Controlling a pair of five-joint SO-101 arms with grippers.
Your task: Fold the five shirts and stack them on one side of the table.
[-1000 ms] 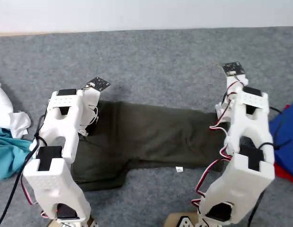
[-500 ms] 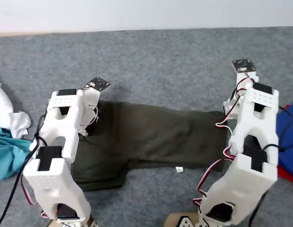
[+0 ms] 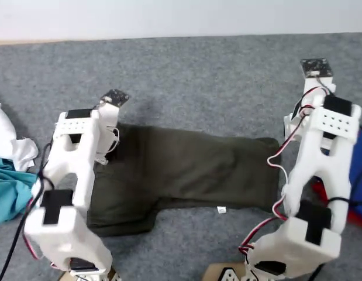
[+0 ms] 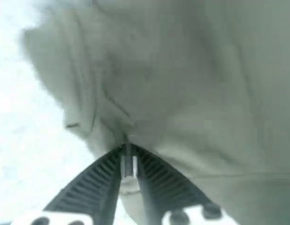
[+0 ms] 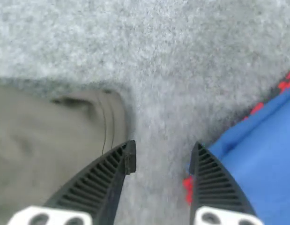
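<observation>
A dark olive shirt (image 3: pixel 181 170) lies spread across the grey table between the two arms. My left gripper (image 4: pixel 127 157) is shut on a fold of the olive shirt (image 4: pixel 182 93) at the shirt's left end, where the left arm (image 3: pixel 81 152) stands over it. My right gripper (image 5: pixel 162 157) hangs open above bare carpet just off the olive shirt's right corner (image 5: pixel 51 140), with a blue shirt (image 5: pixel 257 145) on its other side. The right arm (image 3: pixel 324 146) stands at the shirt's right end.
White cloth (image 3: pixel 8 140) and a teal shirt (image 3: pixel 8 187) are heaped at the table's left edge. A blue shirt over a red one (image 3: pixel 353 175) lies at the right edge. Grey carpet (image 3: pixel 198 82) stretches behind the olive shirt to the wall.
The right arm has swung to the right and lifted off the carpet by the shirt's right end, which still lies on the table. The left arm has lifted slightly while holding the shirt.
</observation>
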